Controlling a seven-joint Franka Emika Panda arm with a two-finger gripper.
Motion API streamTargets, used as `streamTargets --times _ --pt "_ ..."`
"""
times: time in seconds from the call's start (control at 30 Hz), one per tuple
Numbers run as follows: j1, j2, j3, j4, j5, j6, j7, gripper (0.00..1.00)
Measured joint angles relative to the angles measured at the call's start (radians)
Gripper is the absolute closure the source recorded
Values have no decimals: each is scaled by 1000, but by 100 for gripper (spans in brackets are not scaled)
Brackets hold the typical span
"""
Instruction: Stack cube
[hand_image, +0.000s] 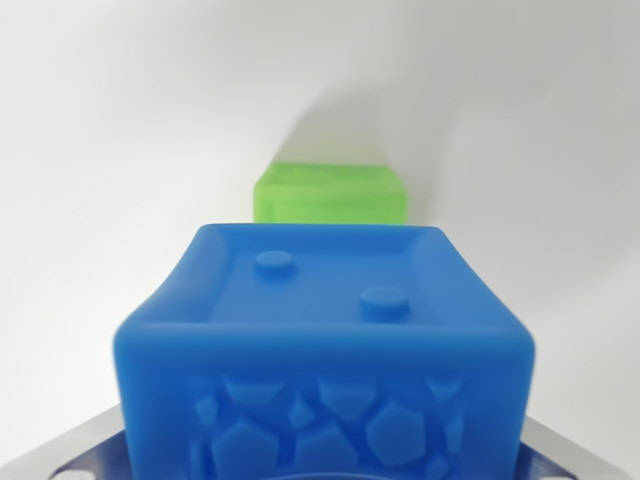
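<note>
Wrist view, single frame.

Item 1: blue cube (325, 350). It is seen very close to the camera and fills the lower middle of the frame. Its top face is recessed within a raised rim, and two round studs are borne on that face. A relief of irregular polygons is carried on the near side face. The near edges are blurred by closeness.

Item 2: green cube (331, 194). It is placed beyond the blue cube, higher in the frame and slightly toward the wrist view's right of centre line. Its lower part is hidden behind the blue cube's far rim, so it cannot be told whether the two are touching or apart. A soft shadow is cast behind it.

Item 3: white tabletop (100, 150). It is plain and unevenly lit.

Item 4: grey metal parts (75, 450), shown at both lower corners, flanking the blue cube.

Jaws: the fingertips are not shown; the blue cube is held between the jaws.
</note>
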Motion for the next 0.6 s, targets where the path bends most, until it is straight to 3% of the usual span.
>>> streamTargets --times 0.6 --pt "-4 88 6 7 5 73 -3 100"
